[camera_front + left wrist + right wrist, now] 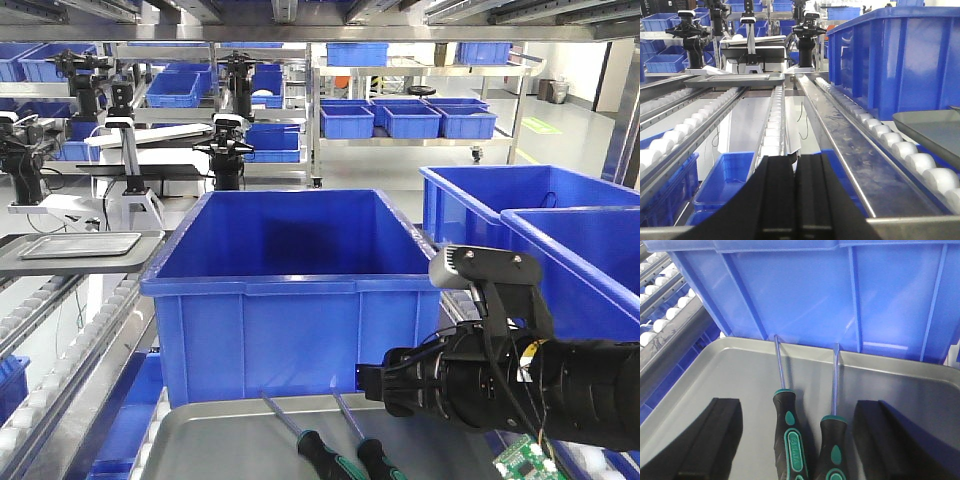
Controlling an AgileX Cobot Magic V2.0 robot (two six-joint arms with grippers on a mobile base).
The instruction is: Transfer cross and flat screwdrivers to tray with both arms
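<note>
Two screwdrivers with black-and-green handles lie side by side in the grey metal tray (210,440), shafts pointing at the blue bin. In the right wrist view the left screwdriver (788,432) and the right screwdriver (834,445) rest on the tray (715,375). They also show in the front view as the left one (318,450) and the right one (378,458). My right gripper (797,407) is open, held above the tray, its fingers in the air clear of both handles. It shows in the front view (372,385). My left gripper (795,165) is shut and empty, over the roller conveyor left of the tray (932,125).
A large deep blue bin (290,280) stands right behind the tray. More blue bins (560,230) stand at the right. Roller conveyor lanes (700,120) run along the left, with blue bins (722,180) below. Another grey tray (80,245) and other robot arms (228,140) are farther back.
</note>
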